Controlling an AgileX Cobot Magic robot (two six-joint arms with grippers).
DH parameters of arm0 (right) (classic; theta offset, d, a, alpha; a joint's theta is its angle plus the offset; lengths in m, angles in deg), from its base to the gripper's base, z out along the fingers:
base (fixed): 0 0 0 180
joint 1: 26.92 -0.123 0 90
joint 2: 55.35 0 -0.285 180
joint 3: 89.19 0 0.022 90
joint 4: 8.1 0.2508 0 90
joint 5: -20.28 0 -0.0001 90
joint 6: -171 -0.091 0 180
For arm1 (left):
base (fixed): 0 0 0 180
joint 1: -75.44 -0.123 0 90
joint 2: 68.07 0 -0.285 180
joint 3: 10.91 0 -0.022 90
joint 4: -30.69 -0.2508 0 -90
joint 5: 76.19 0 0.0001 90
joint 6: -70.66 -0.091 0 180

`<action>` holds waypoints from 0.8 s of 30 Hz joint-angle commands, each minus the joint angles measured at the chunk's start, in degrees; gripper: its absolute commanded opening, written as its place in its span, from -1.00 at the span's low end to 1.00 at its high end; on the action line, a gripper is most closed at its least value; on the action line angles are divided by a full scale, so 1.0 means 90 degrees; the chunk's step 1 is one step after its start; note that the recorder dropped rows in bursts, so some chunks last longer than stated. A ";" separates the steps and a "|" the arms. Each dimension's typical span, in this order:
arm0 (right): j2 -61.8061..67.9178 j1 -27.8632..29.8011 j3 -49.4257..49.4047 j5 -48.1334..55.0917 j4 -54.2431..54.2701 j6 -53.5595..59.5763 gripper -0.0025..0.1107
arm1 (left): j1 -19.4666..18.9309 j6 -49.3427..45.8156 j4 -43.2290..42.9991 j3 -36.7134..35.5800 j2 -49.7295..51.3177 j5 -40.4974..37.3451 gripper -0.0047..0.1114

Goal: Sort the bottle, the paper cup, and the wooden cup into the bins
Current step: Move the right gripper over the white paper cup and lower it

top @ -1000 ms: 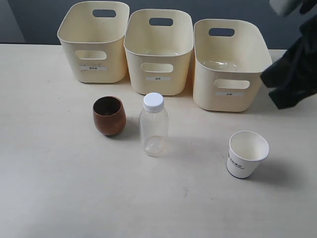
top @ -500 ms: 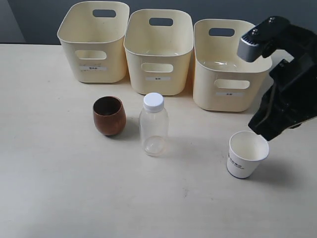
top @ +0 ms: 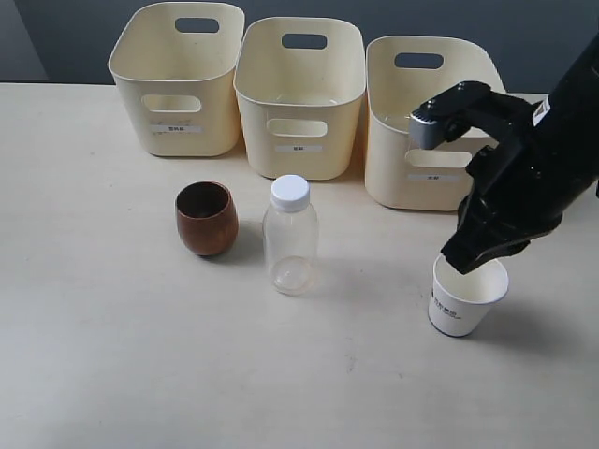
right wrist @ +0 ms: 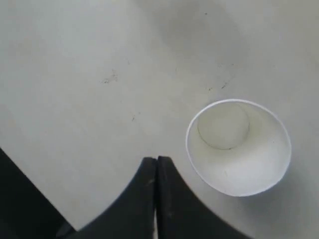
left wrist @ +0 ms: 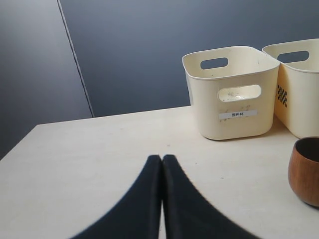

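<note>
White paper cup (top: 465,295) (dark print), red-brown wooden cup (top: 206,218).

Upright wooden cup (top: 206,218), capped bottle (top: 289,236), paper cup (top: 465,295) before three bins (top: 299,94).

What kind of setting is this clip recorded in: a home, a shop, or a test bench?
Most likely a lab test bench. A bare pale table stands before a plain dark wall, with three matching labelled bins in a row and only the bottle, wooden cup and paper cup set out.
</note>
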 commanded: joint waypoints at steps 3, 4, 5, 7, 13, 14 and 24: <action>0.0298 -0.0001 0.0044 -0.0343 -0.0103 0.0040 -0.97 | -0.0003 0.0011 0.0000 -0.0011 -0.0032 0.0044 -0.92; 0.0321 -0.0001 0.0044 -0.0389 -0.0135 0.0040 -0.97 | -0.0003 0.0011 0.0000 -0.0011 -0.0032 0.0044 -0.92; 0.0332 -0.0001 0.0044 -0.0400 -0.0151 0.0040 -0.97 | -0.0003 0.0011 0.0000 -0.0011 -0.0032 0.0044 -0.92; 0.0363 -0.0001 0.0044 -0.0388 -0.0161 0.0040 -0.92 | -0.0003 0.0011 0.0000 -0.0011 -0.0032 0.0044 -0.92; 0.0485 -0.0001 0.0044 -0.0404 -0.0130 0.0040 -0.18 | -0.0003 0.0011 0.0000 -0.0011 -0.0032 0.0044 -0.92; 0.0515 -0.0001 0.0044 -0.0404 -0.0096 0.0040 -0.03 | -0.0003 0.0011 0.0000 -0.0011 -0.0032 0.0044 -0.92; 0.0809 -0.0001 0.0044 -0.0434 0.0057 0.0040 0.12 | -0.0003 0.0011 0.0000 -0.0011 -0.0032 0.0044 -0.92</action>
